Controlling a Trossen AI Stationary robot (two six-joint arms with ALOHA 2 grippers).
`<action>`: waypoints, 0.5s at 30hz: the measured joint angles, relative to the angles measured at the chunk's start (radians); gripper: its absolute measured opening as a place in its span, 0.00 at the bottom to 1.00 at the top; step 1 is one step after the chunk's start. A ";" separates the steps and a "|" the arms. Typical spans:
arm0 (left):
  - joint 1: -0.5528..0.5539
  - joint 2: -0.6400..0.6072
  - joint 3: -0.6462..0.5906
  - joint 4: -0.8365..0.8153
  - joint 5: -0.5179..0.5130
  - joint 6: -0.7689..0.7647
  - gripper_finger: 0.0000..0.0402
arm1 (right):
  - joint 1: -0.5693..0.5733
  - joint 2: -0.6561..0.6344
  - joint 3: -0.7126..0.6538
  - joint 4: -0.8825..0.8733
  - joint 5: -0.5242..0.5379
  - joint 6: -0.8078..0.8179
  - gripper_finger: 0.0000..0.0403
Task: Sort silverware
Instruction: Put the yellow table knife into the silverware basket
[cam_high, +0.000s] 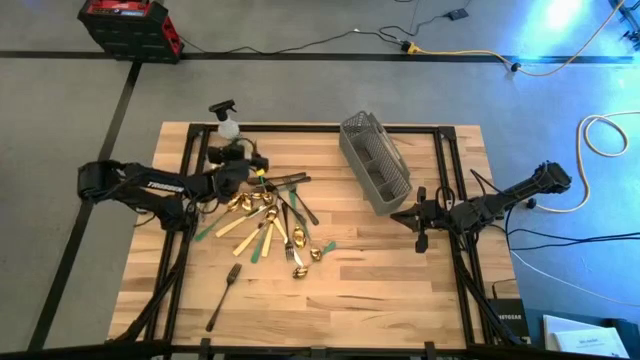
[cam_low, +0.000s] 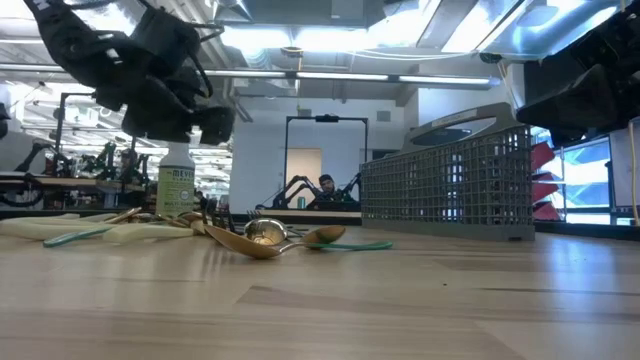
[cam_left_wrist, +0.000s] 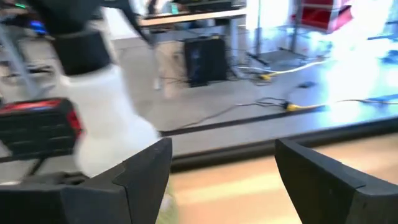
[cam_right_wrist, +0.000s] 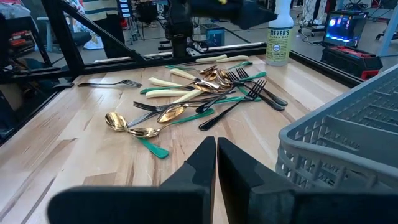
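Note:
The silverware (cam_high: 265, 218) lies in a loose pile on the wooden table, left of centre: gold spoons, green-handled and dark forks and knives (cam_right_wrist: 199, 93). One dark fork (cam_high: 224, 296) lies apart, nearer the front edge. My left gripper (cam_high: 256, 162) hovers open above the pile's far end, close to the spray bottle (cam_high: 228, 124); nothing is between its fingers (cam_left_wrist: 144, 175). My right gripper (cam_high: 405, 214) is shut and empty, above the table just in front of the grey mesh caddy (cam_high: 374, 162), pointing toward the pile (cam_right_wrist: 216, 155).
The spray bottle (cam_left_wrist: 102, 118) stands at the table's far left, just beyond my left gripper. The caddy (cam_right_wrist: 348, 143) stands right of centre toward the far edge. Bare wood shows along the near edge (cam_high: 360, 310). A red toolbox (cam_high: 130, 25) sits on the floor beyond.

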 joint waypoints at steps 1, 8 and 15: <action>-0.032 0.000 0.000 0.000 0.007 -0.010 0.67 | 0.000 0.000 0.000 0.002 0.000 0.001 0.00; -0.235 0.000 0.000 0.004 0.167 0.027 0.67 | 0.000 0.000 0.000 0.144 -0.031 -0.033 0.00; -0.363 0.000 0.000 0.004 0.388 0.071 0.67 | 0.000 0.000 0.000 0.175 -0.034 -0.056 0.00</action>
